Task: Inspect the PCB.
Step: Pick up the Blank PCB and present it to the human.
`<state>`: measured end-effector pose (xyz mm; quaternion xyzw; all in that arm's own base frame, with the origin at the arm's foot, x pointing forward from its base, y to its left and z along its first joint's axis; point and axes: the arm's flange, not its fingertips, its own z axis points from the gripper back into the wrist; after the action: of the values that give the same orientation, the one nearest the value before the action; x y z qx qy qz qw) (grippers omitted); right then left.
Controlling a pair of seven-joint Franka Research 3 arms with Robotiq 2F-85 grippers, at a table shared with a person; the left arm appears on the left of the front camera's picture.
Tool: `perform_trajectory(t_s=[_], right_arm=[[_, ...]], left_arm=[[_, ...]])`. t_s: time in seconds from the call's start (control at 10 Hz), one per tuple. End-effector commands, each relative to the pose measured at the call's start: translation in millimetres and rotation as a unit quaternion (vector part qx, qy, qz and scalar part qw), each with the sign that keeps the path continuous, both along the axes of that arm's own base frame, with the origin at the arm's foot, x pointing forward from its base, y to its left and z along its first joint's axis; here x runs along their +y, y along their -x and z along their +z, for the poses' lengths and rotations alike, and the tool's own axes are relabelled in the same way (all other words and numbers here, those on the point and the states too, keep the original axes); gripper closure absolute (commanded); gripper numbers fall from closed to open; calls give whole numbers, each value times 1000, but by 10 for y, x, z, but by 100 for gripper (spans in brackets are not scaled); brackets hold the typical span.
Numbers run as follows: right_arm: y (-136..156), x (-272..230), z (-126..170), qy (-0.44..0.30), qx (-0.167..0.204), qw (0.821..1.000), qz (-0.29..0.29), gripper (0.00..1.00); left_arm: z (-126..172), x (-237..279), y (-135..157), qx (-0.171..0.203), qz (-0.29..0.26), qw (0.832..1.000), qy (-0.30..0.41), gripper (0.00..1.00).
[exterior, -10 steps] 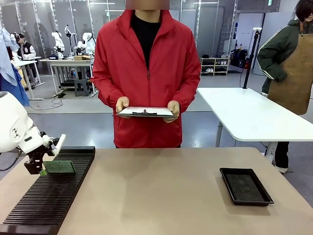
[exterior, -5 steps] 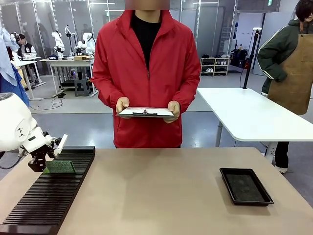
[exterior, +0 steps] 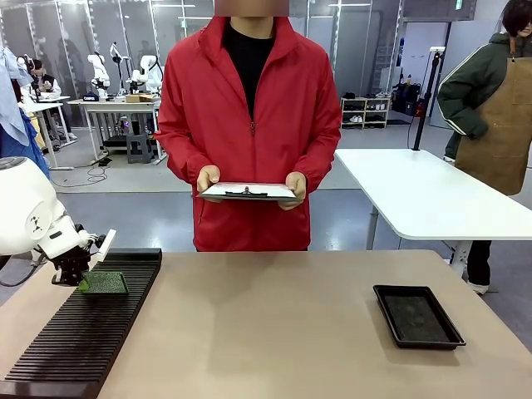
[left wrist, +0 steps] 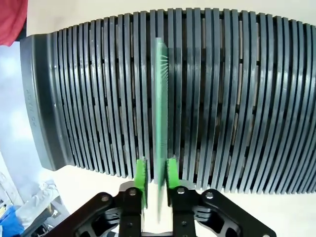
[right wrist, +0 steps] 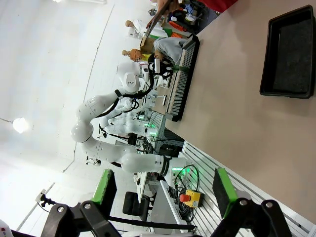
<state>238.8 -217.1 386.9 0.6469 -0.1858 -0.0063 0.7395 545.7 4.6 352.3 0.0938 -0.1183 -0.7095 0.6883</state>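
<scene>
Lettering (left wrist: 30,106) on rack (left wrist: 237,98) by PCB (left wrist: 160,98), illegible

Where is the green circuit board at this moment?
In the front view, the circuit board stands in the black rack on the left side of the table, between the pads of the left gripper.

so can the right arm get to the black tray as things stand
Probably yes: the right gripper hangs open and holds nothing, and the black tray lies on bare tabletop on that arm's side, with nothing between them.
</scene>
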Motion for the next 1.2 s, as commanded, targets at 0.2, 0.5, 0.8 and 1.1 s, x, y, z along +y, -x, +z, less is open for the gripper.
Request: perform_trajectory(t_s=[0.2, 0.5, 0.8, 1.1], right_arm=[[8, -6, 9, -4, -4, 1000, 0, 0], [8, -6, 9, -4, -4, 1000, 0, 0], [8, -6, 9, -4, -4, 1000, 0, 0], [8, -6, 9, -4, -4, 1000, 0, 0]], left_arm=[[123, 34, -30, 18, -11, 1000, 0, 100], [318, 52, 16, 43, -6, 999, 12, 100], [630, 195, 90, 30, 45, 994, 96, 100], [481, 251, 207, 85, 82, 964, 238, 100]])
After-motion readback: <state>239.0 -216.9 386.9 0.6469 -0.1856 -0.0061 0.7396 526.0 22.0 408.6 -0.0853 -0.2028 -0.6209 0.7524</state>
